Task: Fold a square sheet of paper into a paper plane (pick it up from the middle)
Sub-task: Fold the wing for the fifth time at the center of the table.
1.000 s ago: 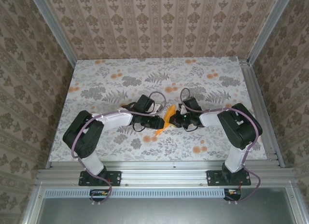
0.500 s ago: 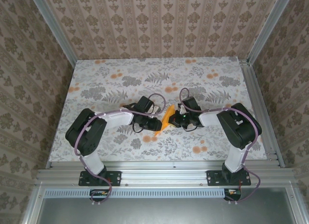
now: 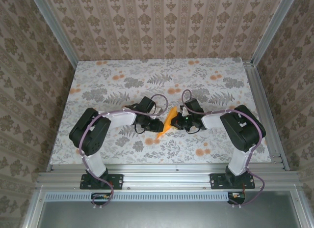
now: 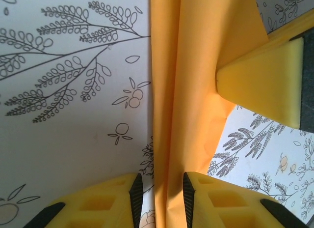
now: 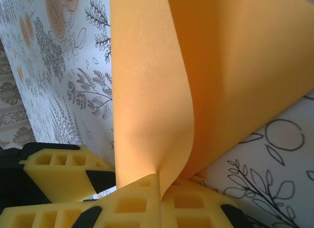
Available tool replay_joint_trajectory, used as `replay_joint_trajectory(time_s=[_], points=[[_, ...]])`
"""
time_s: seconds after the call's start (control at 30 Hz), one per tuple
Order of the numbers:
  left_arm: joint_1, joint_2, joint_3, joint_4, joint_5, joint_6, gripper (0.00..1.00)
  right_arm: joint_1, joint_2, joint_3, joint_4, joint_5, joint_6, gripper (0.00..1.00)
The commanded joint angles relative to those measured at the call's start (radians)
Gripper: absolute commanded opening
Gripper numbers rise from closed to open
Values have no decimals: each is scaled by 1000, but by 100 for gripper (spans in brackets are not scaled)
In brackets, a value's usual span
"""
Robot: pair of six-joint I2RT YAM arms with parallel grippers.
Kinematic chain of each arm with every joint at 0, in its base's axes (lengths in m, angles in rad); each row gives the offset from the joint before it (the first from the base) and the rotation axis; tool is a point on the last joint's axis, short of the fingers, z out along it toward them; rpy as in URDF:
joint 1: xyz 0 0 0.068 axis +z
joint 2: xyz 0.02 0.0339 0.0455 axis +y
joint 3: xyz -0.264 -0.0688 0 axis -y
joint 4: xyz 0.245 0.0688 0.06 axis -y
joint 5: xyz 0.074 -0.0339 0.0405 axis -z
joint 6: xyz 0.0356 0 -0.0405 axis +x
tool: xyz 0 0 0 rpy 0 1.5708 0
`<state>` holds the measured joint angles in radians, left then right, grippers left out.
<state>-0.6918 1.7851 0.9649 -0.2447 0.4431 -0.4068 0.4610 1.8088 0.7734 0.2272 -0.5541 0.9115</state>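
You have thin paper [image 4: 186,66], matt and smooth with a fine grain, softly creased. The cloth [image 3: 122,75] under it reads as matt printed fabric. Left gripper [image 4: 162,188] fingers [image 4: 98,206] are matt yellow moulded plastic with black pads [image 4: 136,191]; right gripper [image 5: 161,186] fingers [image 5: 59,171] match. Arm shells [image 3: 88,134] are semi-gloss black and white plastic. Cables [image 3: 110,113] carry a smooth purple sheath. The near rail [image 3: 167,178] is dull brushed metal. Walls [image 3: 162,21] look matt.

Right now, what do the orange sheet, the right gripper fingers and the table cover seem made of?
Orange sheet: thin matte paper, curling, softly creased.
Right gripper fingers: seemingly yellow plastic, hollow recesses, dark pads.
Table cover: probably printed cloth, matte.
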Motion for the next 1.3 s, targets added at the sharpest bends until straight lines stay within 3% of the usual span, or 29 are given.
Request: replay_joint_trajectory(time_s=[0.0, 0.93, 1.27], points=[[-2, 41, 18, 39, 50, 10, 30, 10, 24, 27, -11, 7, -11, 0], [12, 108, 41, 58, 132, 13, 20, 36, 53, 61, -10, 6, -5, 0], [26, 99, 33, 79, 175, -7, 20, 44, 86, 92, -106, 40, -40, 0]])
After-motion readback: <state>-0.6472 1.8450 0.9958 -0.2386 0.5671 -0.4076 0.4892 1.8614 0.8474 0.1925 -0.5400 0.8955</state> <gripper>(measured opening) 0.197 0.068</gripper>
